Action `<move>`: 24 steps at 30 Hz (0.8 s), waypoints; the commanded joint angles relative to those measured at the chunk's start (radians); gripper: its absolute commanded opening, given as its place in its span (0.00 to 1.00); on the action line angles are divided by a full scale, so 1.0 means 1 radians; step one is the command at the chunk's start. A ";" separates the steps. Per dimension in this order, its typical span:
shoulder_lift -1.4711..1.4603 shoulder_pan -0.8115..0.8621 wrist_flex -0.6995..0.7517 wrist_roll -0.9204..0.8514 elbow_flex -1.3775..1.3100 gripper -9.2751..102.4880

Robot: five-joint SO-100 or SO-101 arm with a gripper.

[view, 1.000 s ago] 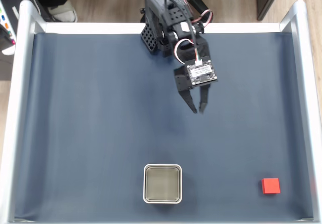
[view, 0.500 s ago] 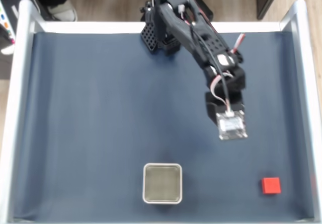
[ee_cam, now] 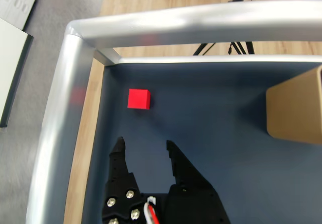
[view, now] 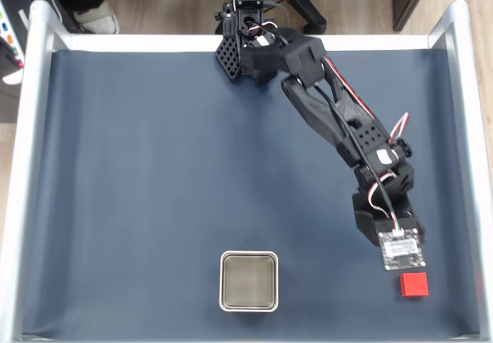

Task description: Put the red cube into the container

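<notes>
**Arm stretched out over the cube, jaws apart for the pick**

The desk (view: 139, 173) with its dark blue mat carries everything. The arm (view: 331, 116) reaches out so the jaws (ee_cam: 146, 148) hang just short of the red cube (ee_cam: 138, 98), which lies ahead of them, untouched, near the rail. The jaws stand apart, ready to straddle it. The container (view: 249, 280) sits well off to their side, empty and waiting.

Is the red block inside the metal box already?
No, the red block sits on the blue mat, off to the right of the metal box in the fixed view.
</notes>
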 commanded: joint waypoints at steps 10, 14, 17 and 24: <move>-0.192 -0.021 -0.074 -0.224 -0.285 0.33; -0.229 -0.011 -0.130 -0.284 -0.301 0.33; -0.255 -0.003 -0.140 -0.308 -0.324 0.33; -0.267 0.034 -0.172 -0.360 -0.342 0.33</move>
